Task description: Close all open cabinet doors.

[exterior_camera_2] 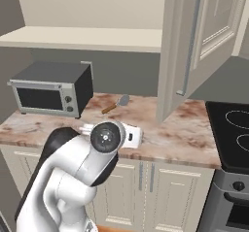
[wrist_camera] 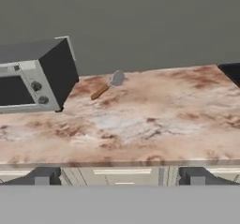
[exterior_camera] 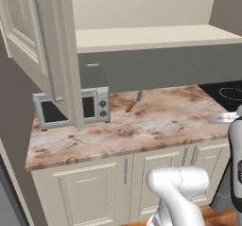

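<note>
An open cabinet door (exterior_camera: pixel 28 36) with a long grey bar handle (exterior_camera: pixel 45 45) swings out over the counter at the left, in front of the toaster oven. Another open cabinet door (exterior_camera_2: pixel 209 37), with its handle (exterior_camera_2: pixel 189 46), juts out at the right near the stove. Between them the cabinet's bare cream shelf (exterior_camera: pixel 151 36) is exposed. My gripper (wrist_camera: pixel 119 177) is held high in front of the counter, about level with the doors' lower parts, open and holding nothing, its fingertips (wrist_camera: pixel 42 176) spread wide. The hand (exterior_camera_2: pixel 130 136) sits ahead of the arm.
A silver toaster oven (exterior_camera_2: pixel 51 88) stands at the left of the marbled counter (wrist_camera: pixel 140 120). A wooden-handled spatula (wrist_camera: pixel 108 85) lies near the back wall. A black cooktop (exterior_camera_2: pixel 233 129) borders the counter on the right. Base cabinets (exterior_camera: pixel 94 187) run below.
</note>
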Robot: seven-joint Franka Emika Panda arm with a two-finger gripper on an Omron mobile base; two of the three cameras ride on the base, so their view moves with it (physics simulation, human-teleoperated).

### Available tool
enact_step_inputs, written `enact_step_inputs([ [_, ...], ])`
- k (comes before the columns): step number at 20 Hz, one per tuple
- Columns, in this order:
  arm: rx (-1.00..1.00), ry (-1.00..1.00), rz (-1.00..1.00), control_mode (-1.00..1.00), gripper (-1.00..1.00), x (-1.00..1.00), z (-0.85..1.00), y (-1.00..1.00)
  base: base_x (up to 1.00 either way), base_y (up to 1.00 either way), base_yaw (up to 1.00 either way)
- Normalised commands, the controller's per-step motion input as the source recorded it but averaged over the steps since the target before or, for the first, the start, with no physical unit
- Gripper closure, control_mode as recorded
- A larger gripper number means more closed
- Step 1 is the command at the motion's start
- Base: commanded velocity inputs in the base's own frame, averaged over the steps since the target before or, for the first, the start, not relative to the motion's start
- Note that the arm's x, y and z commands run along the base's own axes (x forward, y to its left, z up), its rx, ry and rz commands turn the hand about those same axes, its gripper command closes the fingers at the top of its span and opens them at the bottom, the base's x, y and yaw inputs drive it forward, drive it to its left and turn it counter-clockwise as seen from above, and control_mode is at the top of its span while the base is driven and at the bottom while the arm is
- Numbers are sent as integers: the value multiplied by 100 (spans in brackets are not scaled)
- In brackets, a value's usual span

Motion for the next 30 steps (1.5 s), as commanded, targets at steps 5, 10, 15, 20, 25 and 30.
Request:
enact_step_inputs([
  [5,0,-31,2,-100,-100,0,0,-14,0,0,0],
  [10,-1,-36,4,-100,-100,0,0,-17,0,0,0],
  [15,-3,-38,8,-100,-100,0,0,-47,0,0,0],
  [20,-1,-27,8,-100,-100,3,-3,-52,0,0,0],
  [25,0,-13,3,-100,-100,5,-11,-52,0,0,0],
  [30,0,-10,1,-100,-100,1,0,-66,0,0,0],
])
